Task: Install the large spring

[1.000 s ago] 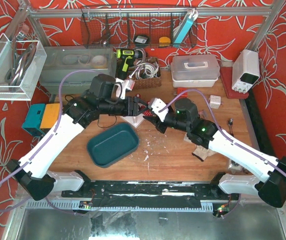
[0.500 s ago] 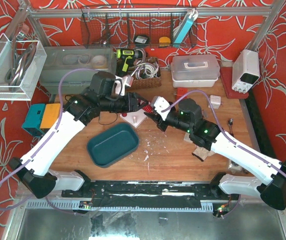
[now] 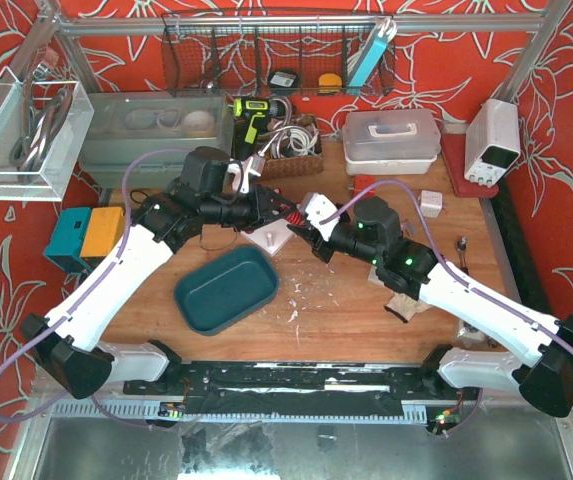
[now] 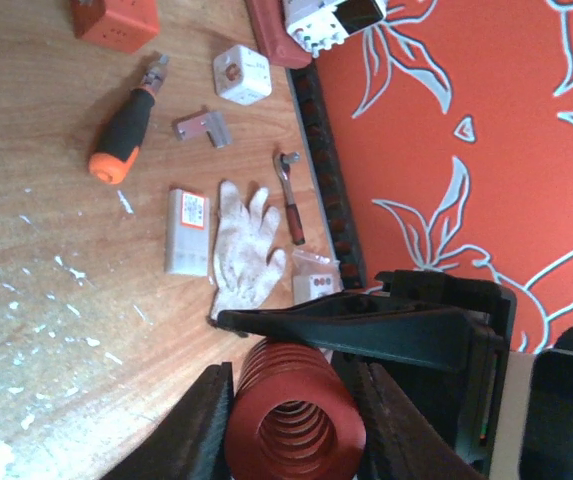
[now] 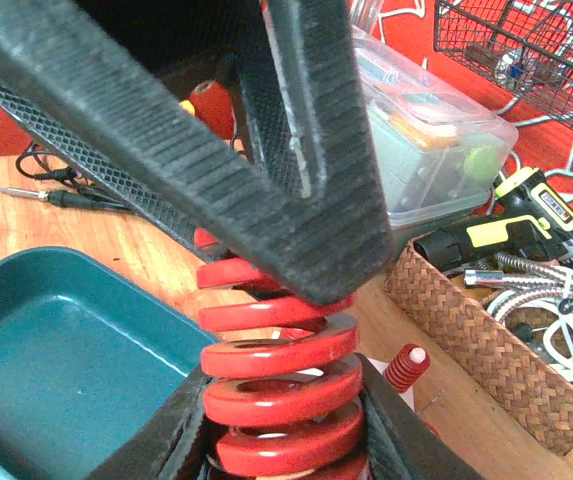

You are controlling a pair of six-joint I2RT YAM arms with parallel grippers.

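The large red spring [image 3: 291,213] hangs in the air between both grippers, above the white base plate [image 3: 269,238]. My left gripper [image 3: 272,208] is shut on one end; in the left wrist view the spring [image 4: 291,415] fills the gap between its fingers [image 4: 201,430]. My right gripper [image 3: 306,228] is shut on the other end; in the right wrist view the coils [image 5: 281,390] sit between its fingers [image 5: 166,440], and the left gripper's finger [image 5: 216,130] lies across the top. A small red spring on a peg [image 5: 404,366] stands on the plate just behind.
A teal tray [image 3: 226,290] lies in front of the plate. A wicker basket [image 3: 291,150], a yellow drill [image 3: 251,115] and a clear box [image 3: 391,138] stand at the back. A screwdriver [image 4: 126,130] and a white glove [image 4: 244,250] lie to the right.
My right gripper has stayed with the left gripper at the spring. In the last half second both arms have barely shifted.
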